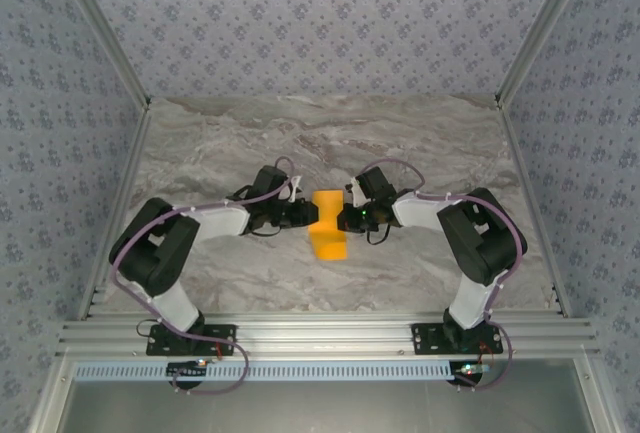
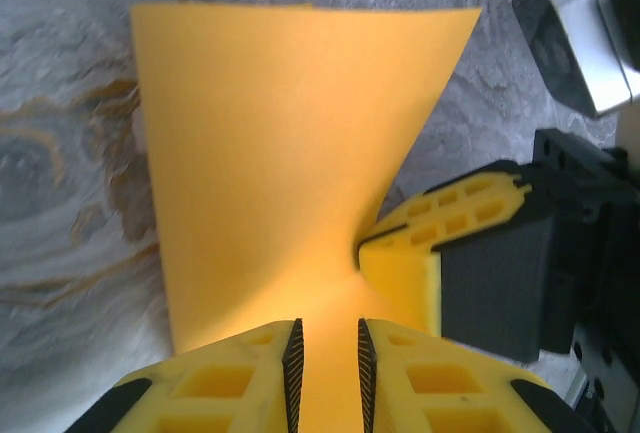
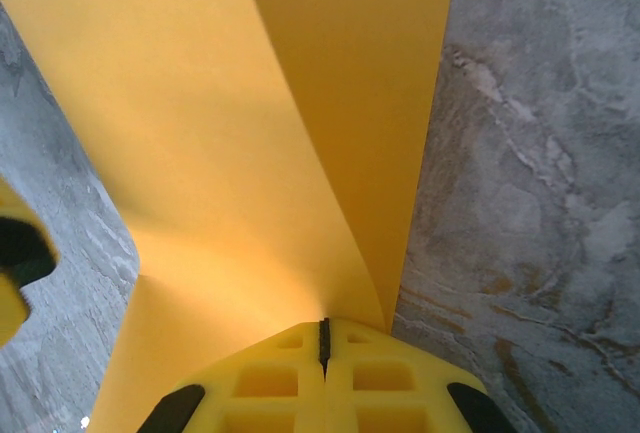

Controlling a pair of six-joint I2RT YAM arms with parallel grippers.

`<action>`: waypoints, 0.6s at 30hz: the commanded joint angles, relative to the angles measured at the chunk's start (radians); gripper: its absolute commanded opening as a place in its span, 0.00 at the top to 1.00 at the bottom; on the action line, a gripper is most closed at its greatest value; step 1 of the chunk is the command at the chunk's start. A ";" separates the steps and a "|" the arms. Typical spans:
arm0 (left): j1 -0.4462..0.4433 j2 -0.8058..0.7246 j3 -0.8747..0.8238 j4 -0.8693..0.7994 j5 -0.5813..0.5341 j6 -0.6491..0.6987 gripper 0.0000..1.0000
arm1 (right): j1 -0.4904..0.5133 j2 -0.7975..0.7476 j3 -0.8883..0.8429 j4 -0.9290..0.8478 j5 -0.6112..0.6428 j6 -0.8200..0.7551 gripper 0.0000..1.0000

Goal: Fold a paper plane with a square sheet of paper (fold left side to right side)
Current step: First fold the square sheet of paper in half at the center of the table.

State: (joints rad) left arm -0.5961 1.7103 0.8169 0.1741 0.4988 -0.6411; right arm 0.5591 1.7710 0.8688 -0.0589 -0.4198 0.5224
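Elbows flared outward in the top view, left arm (image 1: 165, 243) and right arm (image 1: 480, 238) both folded low, forearms turned inward and meeting nearly nose to nose at mid-desk. Wrists slanting down toward the surface, pointing at each other across a narrow gap.

In that gap, the square sheet of paper (image 1: 327, 225): orange-yellow, near the centre of the marble-patterned desk (image 1: 220, 143), far part between the two wrists, near part reaching toward the bases.

Right fingers (image 3: 270, 378) pressed together, seam closed, pinching the sheet where it bunches at the tips. Same fingers (image 2: 400, 283) in the left wrist view, clamped on the sheet's right side, paper waisted there.

Left fingers (image 2: 235, 378) parted by a narrow slot, toothed pads facing each other. Orange paper showing in the slot (between the pads or just under them, cannot tell), neither pad visibly pressing on it.

Edges: far edge straight, left edge straight along the desk, far right corner lifted and curling. From the right wrist, a broad lighter face and a darker strip meeting on a line down to the tips (crease or overlapped edge, cannot tell), outer right edge straight against the marble.

Room to move: bare marble beyond the sheet toward the papered back wall (image 1: 320, 23) and out to both sides; metal rail (image 1: 320, 335) along the near edge.
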 commanded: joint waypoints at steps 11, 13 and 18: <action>0.011 0.161 0.053 0.034 -0.012 0.027 0.77 | 0.015 0.064 -0.021 -0.173 0.103 -0.039 0.98; 0.025 0.168 0.044 0.041 -0.016 0.029 0.77 | 0.016 0.065 -0.020 -0.184 0.109 -0.046 0.98; 0.064 0.177 0.048 0.041 -0.022 0.050 0.77 | 0.015 0.068 -0.017 -0.208 0.128 -0.059 0.98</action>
State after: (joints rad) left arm -0.5716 1.8534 0.8696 0.2115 0.5316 -0.6361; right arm 0.5655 1.7729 0.8856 -0.0940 -0.3981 0.4953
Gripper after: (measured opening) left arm 0.230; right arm 0.027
